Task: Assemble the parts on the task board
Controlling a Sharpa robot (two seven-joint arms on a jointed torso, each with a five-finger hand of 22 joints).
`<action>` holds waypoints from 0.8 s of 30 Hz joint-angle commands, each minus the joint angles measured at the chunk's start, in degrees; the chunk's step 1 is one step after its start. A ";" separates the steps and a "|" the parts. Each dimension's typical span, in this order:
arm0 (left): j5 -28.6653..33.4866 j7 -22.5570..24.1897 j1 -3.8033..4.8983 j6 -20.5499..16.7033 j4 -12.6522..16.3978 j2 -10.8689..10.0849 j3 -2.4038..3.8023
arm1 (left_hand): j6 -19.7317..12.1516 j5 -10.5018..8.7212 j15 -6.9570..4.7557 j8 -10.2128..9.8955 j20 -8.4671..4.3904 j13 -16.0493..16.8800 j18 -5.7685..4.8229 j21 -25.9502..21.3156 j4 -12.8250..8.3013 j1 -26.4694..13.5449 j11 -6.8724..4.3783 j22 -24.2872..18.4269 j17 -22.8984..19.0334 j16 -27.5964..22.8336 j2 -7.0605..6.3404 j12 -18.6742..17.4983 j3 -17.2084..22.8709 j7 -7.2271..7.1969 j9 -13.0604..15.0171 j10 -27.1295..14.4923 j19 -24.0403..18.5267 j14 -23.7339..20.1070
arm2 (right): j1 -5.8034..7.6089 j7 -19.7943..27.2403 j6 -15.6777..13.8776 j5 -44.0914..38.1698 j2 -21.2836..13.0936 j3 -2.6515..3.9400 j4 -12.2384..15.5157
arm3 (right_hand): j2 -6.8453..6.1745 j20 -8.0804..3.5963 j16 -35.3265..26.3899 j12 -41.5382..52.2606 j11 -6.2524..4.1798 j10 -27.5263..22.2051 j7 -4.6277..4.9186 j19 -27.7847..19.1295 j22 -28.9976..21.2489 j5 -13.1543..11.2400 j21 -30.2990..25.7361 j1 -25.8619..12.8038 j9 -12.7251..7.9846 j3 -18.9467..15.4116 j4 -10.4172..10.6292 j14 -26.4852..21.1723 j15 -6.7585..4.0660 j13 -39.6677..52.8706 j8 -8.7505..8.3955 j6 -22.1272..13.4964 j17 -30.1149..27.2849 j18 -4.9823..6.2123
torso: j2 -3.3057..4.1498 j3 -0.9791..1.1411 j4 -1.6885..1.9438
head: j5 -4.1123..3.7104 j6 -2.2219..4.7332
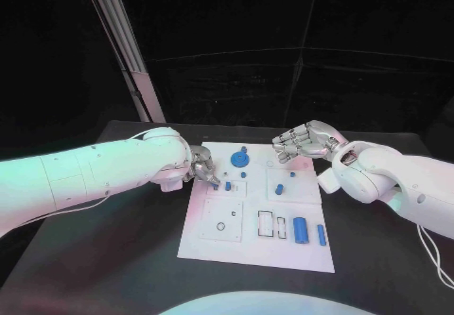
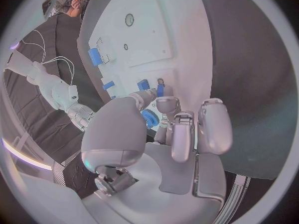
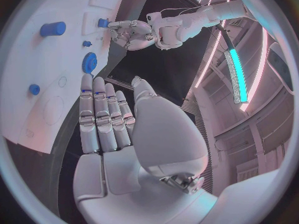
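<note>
The left hand (image 1: 201, 168) is set at the left edge of the white board (image 1: 220, 243), its fingertips (image 1: 214, 182) lowered onto a small blue peg (image 1: 227, 186) that stands in a square panel on the board's left half; in the left wrist view the peg (image 2: 160, 89) is seen pinched between the thumb and a finger, with another small blue piece (image 2: 143, 84) just beside it. The right hand (image 1: 304, 142) is held above the board's far right corner, fingers straight and side by side, nothing gripped; in the right wrist view the flat fingers (image 3: 102, 114) are seen hovering over the board's edge, apart from it. The board is laid in the middle of the black tabletop (image 1: 104, 262). Near the board's far edge a blue gear (image 1: 239, 158) is seated, with a small blue stud (image 1: 244, 174) just on its near side. On the right half a blue peg (image 1: 279, 189) is stood in a square panel, a smaller blue piece (image 1: 292, 174) lying beyond it. Toward the near right corner a blue cylinder (image 1: 301, 230) is laid lengthwise, a thinner blue bar (image 1: 321, 234) beside it at the right edge, and two empty slots (image 1: 266, 224) are seen to the cylinder's left.
</note>
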 commanded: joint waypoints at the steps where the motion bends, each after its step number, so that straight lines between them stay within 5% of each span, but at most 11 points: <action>1: -0.57 -0.37 -0.19 0.91 0.16 -0.06 -0.13 | 0.00 0.46 -0.29 0.43 0.05 0.01 -0.17 0.16 -7.93 -0.05 -0.15 0.11 15.09 0.18 0.38 0.26 8.23 -0.25 0.08 0.43 0.46 5.95 | 0.09 0.62 0.44 -0.04 0.05 0.03 0.14 | -0.06 0.33 -0.12 0.28 -0.15 -0.38 -0.06 0.16 -0.05 0.18 -0.33 -0.56 -0.04 -0.23 -0.13 -0.37 0.12 -0.02 -0.10 -0.33 -0.05 0.16 | -0.02 0.06 -0.03 | 0.00 -0.02; 24: -0.54 0.24 -0.22 2.36 0.53 -0.38 -0.16 | 0.21 1.07 -0.31 0.65 0.03 -0.23 -0.18 0.18 -8.23 -0.54 -0.21 0.17 15.09 0.18 -0.04 0.11 8.72 -0.33 0.11 0.52 0.47 5.95 | 0.09 0.60 0.53 -0.04 0.13 0.03 0.18 | -0.02 0.35 -0.11 0.31 -0.14 -0.41 -0.06 0.16 -0.09 0.20 -0.39 -0.60 -0.04 -0.22 -0.12 -0.40 0.13 -0.02 -0.09 -0.34 -0.07 0.16 | 0.00 0.00 0.03 | -0.27 -0.26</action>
